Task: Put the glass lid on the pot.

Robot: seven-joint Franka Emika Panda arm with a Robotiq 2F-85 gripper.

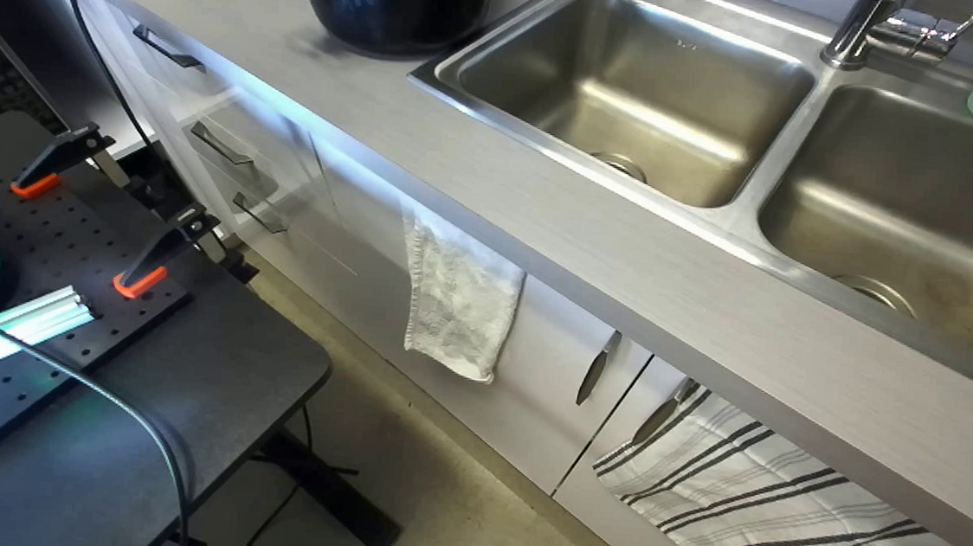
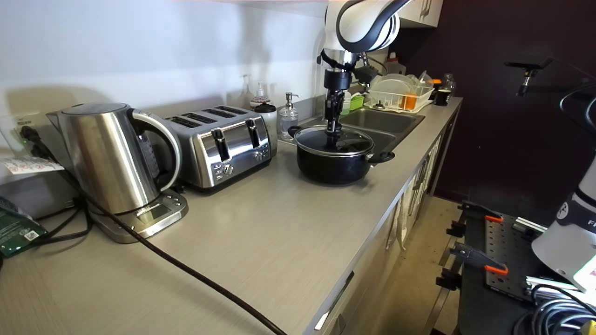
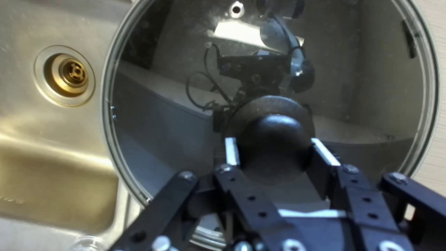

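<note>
The black pot (image 2: 333,168) stands on the counter beside the sink; it also shows at the top of an exterior view (image 1: 399,7). The see-through glass lid (image 2: 357,142) with its silvery rim sits level on the pot's rim. In the wrist view the lid (image 3: 366,87) fills the middle and hides the pot below. My gripper (image 2: 333,132) points straight down at the lid's centre. In the wrist view its fingers (image 3: 273,153) are on both sides of the lid's round black knob (image 3: 275,127) and appear to touch it.
The steel sink basins (image 1: 640,85) lie right beside the pot, with a faucet (image 1: 853,33) behind. A toaster (image 2: 233,144), a kettle (image 2: 102,158) and a soap dispenser (image 2: 288,116) stand along the wall. A dish rack (image 2: 396,95) is beyond the sink. A black cable (image 2: 186,274) crosses the counter.
</note>
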